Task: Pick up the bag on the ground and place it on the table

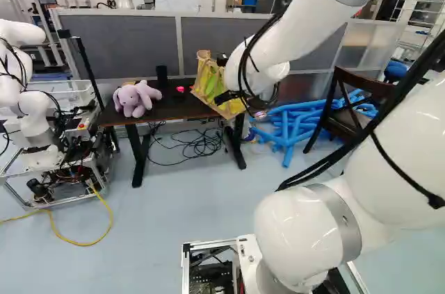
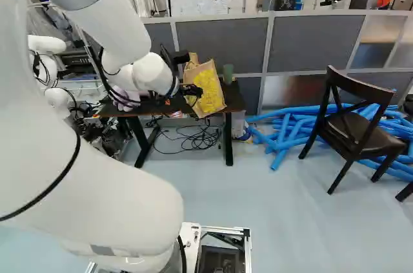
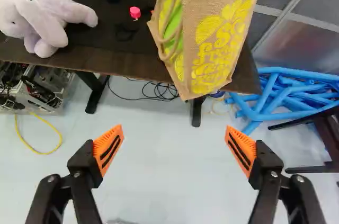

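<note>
Claw (image 2: 193, 93) wide open w/ nothing held; bag (image 3: 222, 38) on right end of tabletop (image 3: 116, 65), prob. jutting past near edge; plush (image 3: 47, 17) left.

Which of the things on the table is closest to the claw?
The tan bag with yellow printing: it's at the table's front edge, ahead of the open claw. The lavender plush toy and small pink item sit farther off.

We are seeing the bag (image 3: 217, 38), tan and woven, showing yellow print and some green, leaning upright at the table's (image 3: 119, 66) front edge, its bottom corner jutting past it. We are finding the table standing level, dark-topped, on black legs.
</note>
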Controlling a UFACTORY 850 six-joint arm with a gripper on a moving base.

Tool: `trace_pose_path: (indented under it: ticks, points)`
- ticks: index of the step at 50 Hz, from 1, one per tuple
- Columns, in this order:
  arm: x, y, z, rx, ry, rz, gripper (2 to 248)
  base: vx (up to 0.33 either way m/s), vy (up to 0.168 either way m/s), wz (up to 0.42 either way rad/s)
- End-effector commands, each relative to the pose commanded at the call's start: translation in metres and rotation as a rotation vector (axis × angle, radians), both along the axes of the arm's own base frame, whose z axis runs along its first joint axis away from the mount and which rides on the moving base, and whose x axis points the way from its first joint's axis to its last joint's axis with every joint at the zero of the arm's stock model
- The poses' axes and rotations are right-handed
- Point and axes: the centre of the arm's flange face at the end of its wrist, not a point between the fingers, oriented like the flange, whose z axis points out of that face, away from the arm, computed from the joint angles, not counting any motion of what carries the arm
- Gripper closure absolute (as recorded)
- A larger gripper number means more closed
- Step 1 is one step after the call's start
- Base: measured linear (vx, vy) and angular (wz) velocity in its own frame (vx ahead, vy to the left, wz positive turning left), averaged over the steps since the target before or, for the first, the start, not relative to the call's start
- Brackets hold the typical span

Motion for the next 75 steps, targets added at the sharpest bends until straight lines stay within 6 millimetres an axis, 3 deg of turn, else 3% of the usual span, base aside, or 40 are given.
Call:
trace_pose_path:
  ticks: [35, 75]
  points:
    - [-0.047, -0.015, -0.050, 0.076, -0.194, -0.078, 3, 0.000, 0.000, 0.000]
    - [-0.087, -0.025, -0.079, 0.117, -0.329, -0.133, 3, 0.000, 0.000, 0.000]
